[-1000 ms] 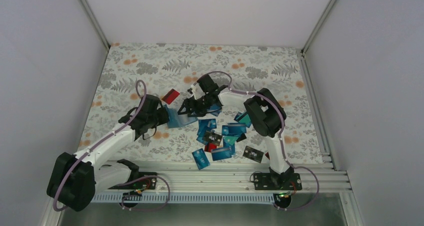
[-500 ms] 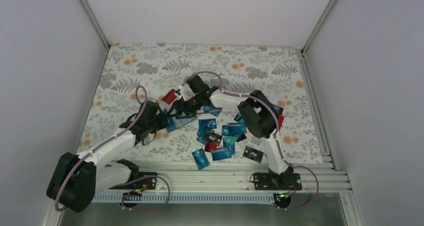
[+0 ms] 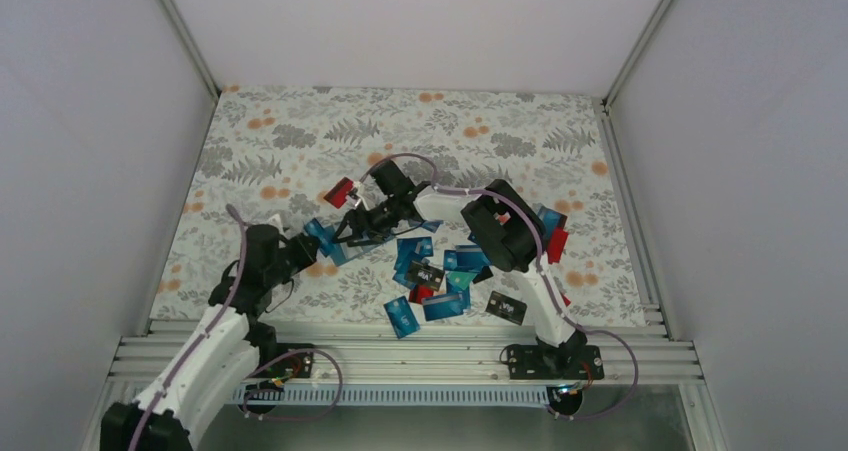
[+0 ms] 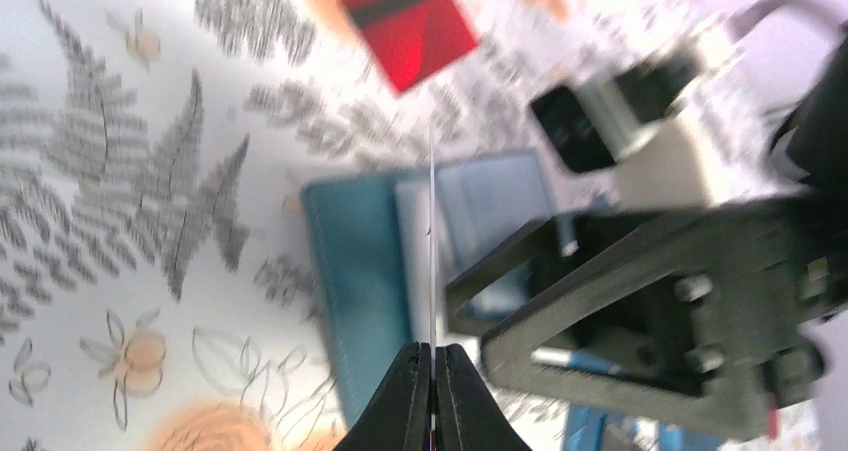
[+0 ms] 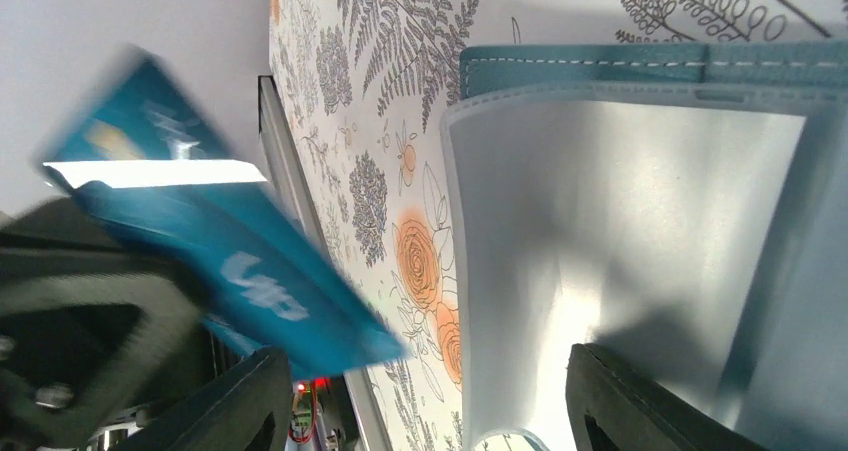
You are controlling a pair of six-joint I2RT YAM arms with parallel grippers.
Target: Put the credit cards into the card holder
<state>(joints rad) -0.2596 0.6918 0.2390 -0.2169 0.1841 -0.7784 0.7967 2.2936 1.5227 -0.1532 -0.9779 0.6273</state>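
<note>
Left jaws grip a blue credit card (image 5: 250, 271) edge-on near the open card holder (image 4: 365, 271); right jaws stand open over it.

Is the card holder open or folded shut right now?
Open. The card holder lies spread, paler inner pockets showing beside its teal cover; the right wrist view shows the pale inside too.

I count one card holder (image 4: 365, 261) and roughly twenty credit cards (image 3: 443, 306), overlapping mid-frame so the total is inexact; at least three are red.
</note>
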